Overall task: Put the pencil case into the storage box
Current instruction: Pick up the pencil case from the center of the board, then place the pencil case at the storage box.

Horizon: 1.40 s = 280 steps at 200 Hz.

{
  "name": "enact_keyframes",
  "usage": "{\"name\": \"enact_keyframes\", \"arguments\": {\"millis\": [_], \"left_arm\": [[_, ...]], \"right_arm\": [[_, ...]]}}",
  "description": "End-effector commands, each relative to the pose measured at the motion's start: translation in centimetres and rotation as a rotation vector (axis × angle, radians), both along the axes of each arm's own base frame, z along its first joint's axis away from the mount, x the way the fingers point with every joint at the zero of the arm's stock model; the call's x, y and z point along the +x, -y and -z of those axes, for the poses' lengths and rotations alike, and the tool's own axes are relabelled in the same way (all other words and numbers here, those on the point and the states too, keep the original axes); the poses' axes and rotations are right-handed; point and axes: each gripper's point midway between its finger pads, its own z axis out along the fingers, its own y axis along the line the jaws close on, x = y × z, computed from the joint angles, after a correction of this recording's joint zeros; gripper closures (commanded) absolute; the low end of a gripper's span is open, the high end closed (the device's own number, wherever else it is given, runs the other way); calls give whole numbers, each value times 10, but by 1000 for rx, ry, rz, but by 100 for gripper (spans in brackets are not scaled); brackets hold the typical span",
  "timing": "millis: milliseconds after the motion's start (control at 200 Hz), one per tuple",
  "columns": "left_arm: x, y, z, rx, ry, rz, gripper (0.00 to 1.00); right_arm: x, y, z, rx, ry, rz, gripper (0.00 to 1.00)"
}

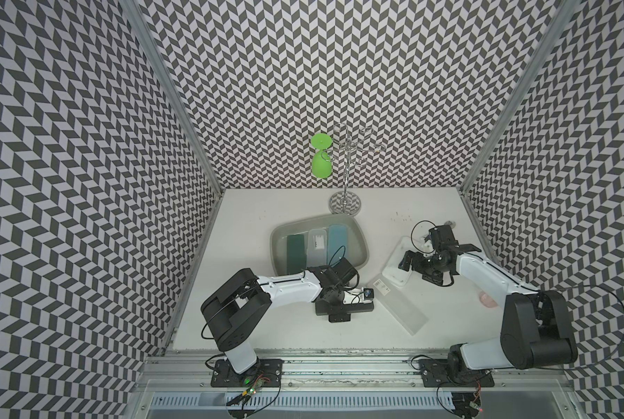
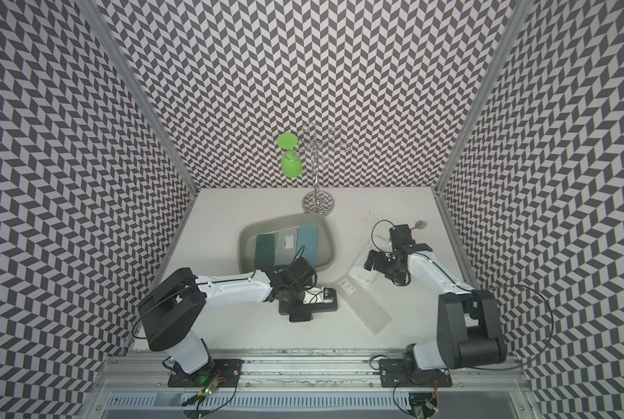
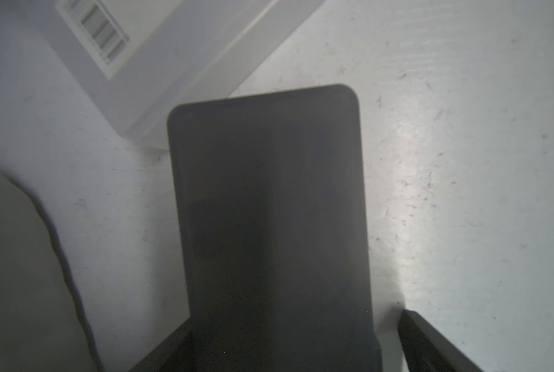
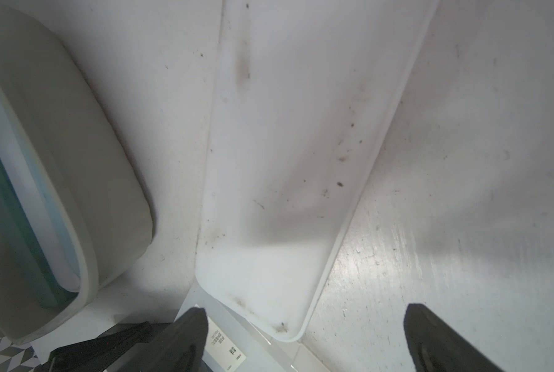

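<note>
A black pencil case (image 1: 357, 309) (image 2: 325, 307) lies flat on the white table in front of the storage box (image 1: 275, 235) (image 2: 243, 237). My left gripper (image 1: 339, 306) (image 3: 293, 338) straddles it, open. In the left wrist view one finger (image 3: 162, 348) meets the case's side and the opposite finger (image 3: 430, 344) stands a little off it. The grey-green box holds a dark green case (image 1: 296, 254), a translucent one (image 1: 317, 246) and a blue one (image 1: 337, 241). My right gripper (image 1: 421, 269) (image 4: 304, 341) hangs open and empty over a white tray (image 1: 397, 275) (image 4: 285, 161).
A frosted pencil case (image 1: 399, 308) (image 4: 233, 351) with a barcode label lies slantwise between the arms, one end close to the black case. A chrome rack (image 1: 345, 201) holding a green cup (image 1: 321, 165) stands behind the box. A pink object (image 1: 486, 300) lies by the right arm.
</note>
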Motion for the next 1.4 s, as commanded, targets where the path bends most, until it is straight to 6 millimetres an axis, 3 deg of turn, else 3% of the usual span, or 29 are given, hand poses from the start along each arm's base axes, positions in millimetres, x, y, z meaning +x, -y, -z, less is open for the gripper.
{"name": "enact_keyframes", "arguments": {"millis": [0, 195, 396, 516, 716, 871, 986, 1167, 1302, 1397], "left_arm": [[-4, 2, -4, -7, -14, -4, 9], [5, 2, -9, 2, 28, -27, 27], [14, 5, -24, 3, 57, -54, 26], [24, 15, -54, -46, 94, -78, 27], [39, 35, -126, -201, 159, -137, 27], [53, 36, -165, -284, 180, -198, 25], [85, 26, -182, -320, 199, -307, 25], [165, -4, -204, -371, 261, -586, 25], [220, -44, -191, -350, 273, -851, 24], [244, -76, -177, -370, 228, -1037, 25]], "right_arm": [[7, 2, -8, 11, 52, 14, 1], [8, 4, -6, 14, 55, 17, 0], [10, 7, -7, 16, 59, 20, 1], [13, 9, -9, 19, 66, 21, 1], [17, 12, -8, 29, 63, 21, 0], [23, 12, -9, 36, 69, 19, 1], [26, 11, -7, 47, 67, 18, 0], [30, 10, -4, 53, 63, 9, 1], [32, 9, -2, 55, 60, 2, 1], [33, 10, -2, 55, 60, -1, 0]]}}
